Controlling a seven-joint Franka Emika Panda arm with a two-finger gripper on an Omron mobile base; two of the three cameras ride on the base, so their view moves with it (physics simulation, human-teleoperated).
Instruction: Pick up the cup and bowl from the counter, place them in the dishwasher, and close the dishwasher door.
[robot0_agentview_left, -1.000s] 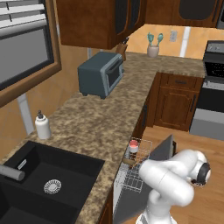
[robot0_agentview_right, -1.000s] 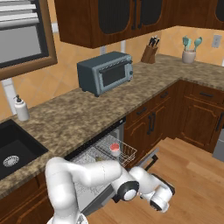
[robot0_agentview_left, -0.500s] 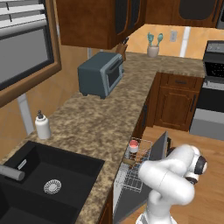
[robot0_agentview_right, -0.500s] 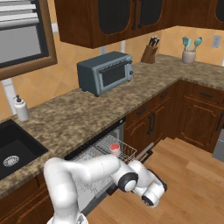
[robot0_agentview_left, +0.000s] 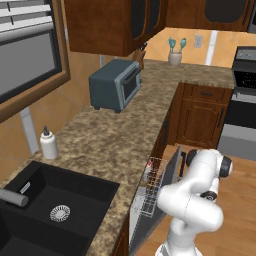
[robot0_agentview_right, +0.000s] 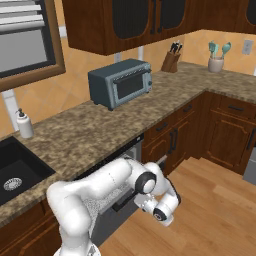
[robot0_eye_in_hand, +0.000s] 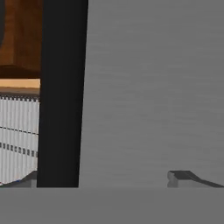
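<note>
The dishwasher door (robot0_agentview_right: 106, 220), a grey panel with a black handle (robot0_agentview_right: 131, 197), stands steeply raised, but still well short of the dishwasher (robot0_agentview_left: 145, 210) under the counter (robot0_agentview_left: 115, 140). My gripper (robot0_agentview_right: 152, 204) is at the door's outer face. In the hand view the gripper (robot0_eye_in_hand: 107, 179) is open wide, and the black handle (robot0_eye_in_hand: 61, 96) and grey door (robot0_eye_in_hand: 153, 87) lie right ahead of it. A strip of the white wire rack (robot0_agentview_left: 151, 181) shows behind the door's edge, with a reddish spot at its top that may be the cup (robot0_agentview_left: 149, 162). The bowl is hidden.
A toaster oven (robot0_agentview_left: 116, 85), a soap bottle (robot0_agentview_left: 48, 144) and a black sink (robot0_agentview_left: 55, 200) are on the counter. A utensil holder (robot0_agentview_left: 175, 52) and knife block (robot0_agentview_right: 171, 57) stand at the far corner. The stove (robot0_agentview_left: 245, 100) is to the right, with wood floor (robot0_agentview_right: 215, 210) beside it.
The dishwasher door has swung further up but is still partly open, and my arm has followed it toward the cabinets. The rack and the cup are now mostly covered.
</note>
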